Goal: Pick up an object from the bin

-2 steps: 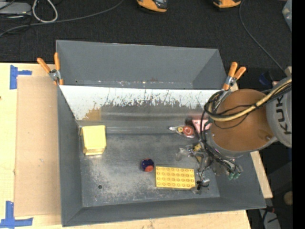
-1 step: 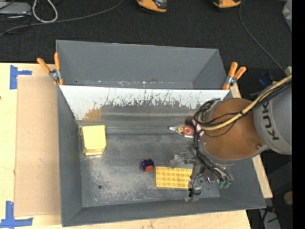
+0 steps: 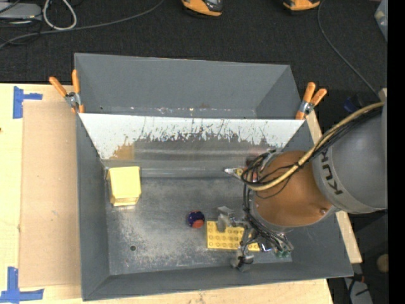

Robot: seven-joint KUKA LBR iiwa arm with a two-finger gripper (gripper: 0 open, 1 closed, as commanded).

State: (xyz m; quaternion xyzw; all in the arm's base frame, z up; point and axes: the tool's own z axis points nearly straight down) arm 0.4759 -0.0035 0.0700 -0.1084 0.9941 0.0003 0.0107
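Dark carpet (image 3: 158, 33) showed beyond the grey metal bin (image 3: 183, 87), which took up the middle of the camera view. The arm (image 3: 354, 163) came in from the right, its orange cover (image 3: 288, 195) hanging over the lower right part of the bin floor. Below that cover the gripper (image 3: 245, 249) sat over the right edge of a yellow studded plate (image 3: 223, 237), which lay flat in the lower centre-right. Cables and the wrist masked it, so I could not tell whether it was open or closed, or whether it had hold of anything.

The plate looked like thin, rigid plastic: light, stiff and smooth, likely to slide if pushed from one side. Lying flat, it probably offered its best hold across two opposite edges. One of the gripper's fingers was at its upper edge, and a blue and red ball (image 3: 195, 219) lay just to the left. A yellow block (image 3: 124, 185) stood well apart at mid-left.

Only the letters "KU" could be read, on the arm's grey housing; nothing in the bin carried legible writing.
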